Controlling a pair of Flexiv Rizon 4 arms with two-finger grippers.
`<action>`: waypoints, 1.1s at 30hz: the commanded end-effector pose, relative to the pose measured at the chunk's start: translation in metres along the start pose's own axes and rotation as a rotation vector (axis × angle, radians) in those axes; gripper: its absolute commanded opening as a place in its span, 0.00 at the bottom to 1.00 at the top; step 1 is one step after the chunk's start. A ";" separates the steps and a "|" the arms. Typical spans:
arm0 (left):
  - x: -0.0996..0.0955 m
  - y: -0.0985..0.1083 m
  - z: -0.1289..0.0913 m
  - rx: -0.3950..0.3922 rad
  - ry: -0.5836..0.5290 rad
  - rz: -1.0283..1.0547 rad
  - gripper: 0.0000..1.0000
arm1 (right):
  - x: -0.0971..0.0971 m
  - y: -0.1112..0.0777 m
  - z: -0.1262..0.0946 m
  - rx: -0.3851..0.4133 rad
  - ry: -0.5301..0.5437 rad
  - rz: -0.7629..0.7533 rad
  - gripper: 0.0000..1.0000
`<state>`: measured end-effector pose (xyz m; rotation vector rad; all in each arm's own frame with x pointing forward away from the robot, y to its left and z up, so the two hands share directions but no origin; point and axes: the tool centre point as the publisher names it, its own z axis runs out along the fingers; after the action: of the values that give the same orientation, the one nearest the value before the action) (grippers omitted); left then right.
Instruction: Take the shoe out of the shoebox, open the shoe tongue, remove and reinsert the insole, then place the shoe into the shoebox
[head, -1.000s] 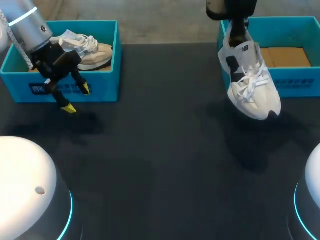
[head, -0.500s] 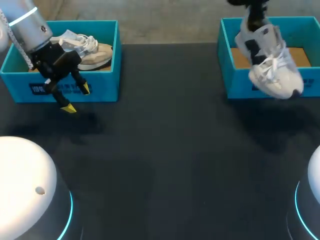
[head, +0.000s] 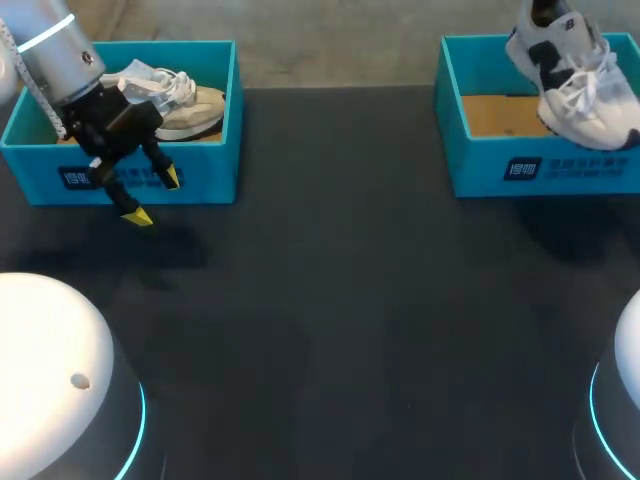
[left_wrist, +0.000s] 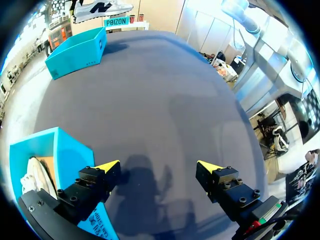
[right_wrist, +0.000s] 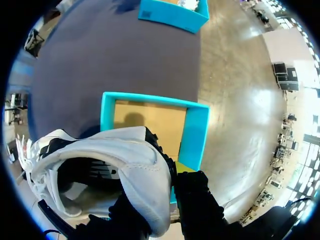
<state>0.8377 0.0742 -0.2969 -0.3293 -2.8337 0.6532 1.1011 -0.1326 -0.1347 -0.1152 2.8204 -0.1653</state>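
As shoe (head: 572, 75) half-hides right end effector (right_wrist: 173, 172), shoebox (head: 500, 172) beneath

Dark matte table (head: 330, 300) fills the head view; its far edge runs straight across; soft shadows lie on the surface

**Markings check: nothing legible on the table items**

Left label (head: 75, 179) sitting as dark print on the front wall of the left shoebox (head: 215, 120); showing too small for reading, and partly lying behind the left gripper (head: 155, 197).

Right label (head: 565, 167) sitting on the front wall of the right shoebox (head: 447, 120): a small square mark with two rows of characters beside it, likewise not resolving.

Dark emblem (head: 545, 58) showing on the side of the white shoe (head: 580, 100); logging as a mark only.

Print fragment (left_wrist: 98, 226) appearing in the left wrist view beside one finger, running out of sight and not reading.
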 end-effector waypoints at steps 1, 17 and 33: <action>0.000 0.001 0.000 0.001 0.000 0.002 1.00 | -0.009 -0.001 0.002 -0.002 0.041 -0.003 0.00; 0.000 0.001 0.000 0.001 0.000 0.002 1.00 | -0.012 -0.004 0.005 -0.014 0.038 0.010 0.00; 0.000 0.001 0.000 0.001 0.000 0.002 1.00 | -0.059 -0.056 0.039 0.012 0.053 0.093 0.00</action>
<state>0.8377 0.0741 -0.2969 -0.3294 -2.8336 0.6532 1.1570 -0.1867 -0.1466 -0.0150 2.8370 -0.1446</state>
